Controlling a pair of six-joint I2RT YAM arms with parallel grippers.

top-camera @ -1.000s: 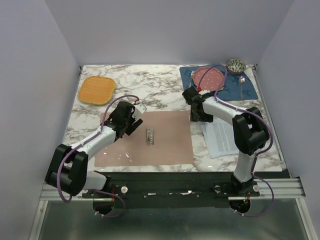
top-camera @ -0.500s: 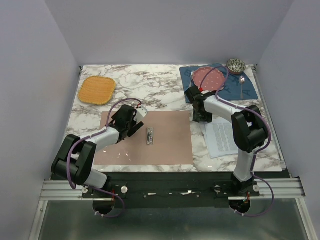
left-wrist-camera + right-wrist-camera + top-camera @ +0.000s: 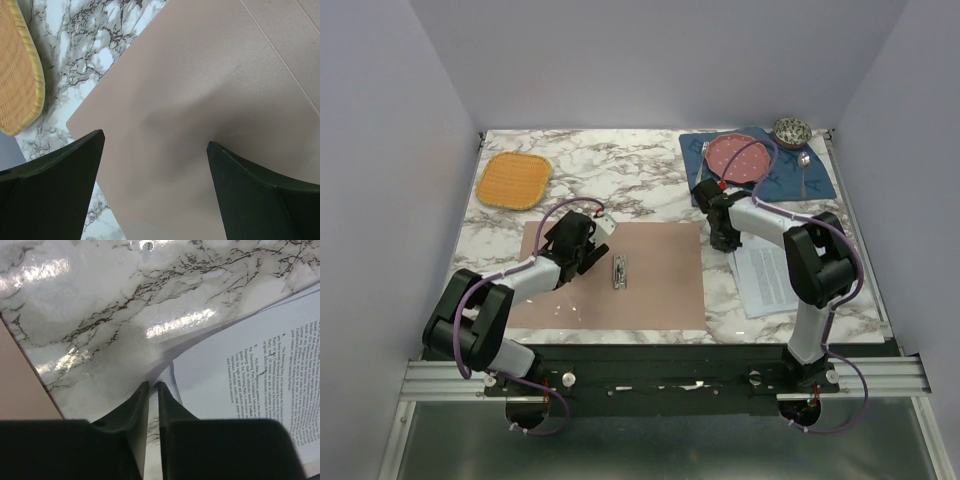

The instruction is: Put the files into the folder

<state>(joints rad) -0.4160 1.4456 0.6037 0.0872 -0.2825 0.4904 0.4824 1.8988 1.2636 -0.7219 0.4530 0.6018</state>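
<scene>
The pinkish-brown folder (image 3: 655, 295) lies open and flat in the middle of the table, a small metal clip (image 3: 618, 272) at its spine. My left gripper (image 3: 582, 250) hovers open over the folder's left half, and the left wrist view shows only bare card (image 3: 200, 75) between its wide-spread fingers (image 3: 155, 139). The files (image 3: 767, 282), white printed sheets, lie right of the folder. My right gripper (image 3: 724, 238) is at their far left corner. In the right wrist view its jaws (image 3: 154, 385) are drawn almost together, pinching the raised corner of the files (image 3: 250, 355).
An orange woven mat (image 3: 515, 178) lies at the back left, its edge showing in the left wrist view (image 3: 20, 70). At the back right a blue placemat (image 3: 790, 182) carries a pink plate (image 3: 738, 157) and a spoon (image 3: 804, 163), with a small bowl (image 3: 791, 130) behind.
The right gripper's jaws have closed from wide apart to nearly together at the corner of the files. The left arm has come down a little over the folder, still open.
</scene>
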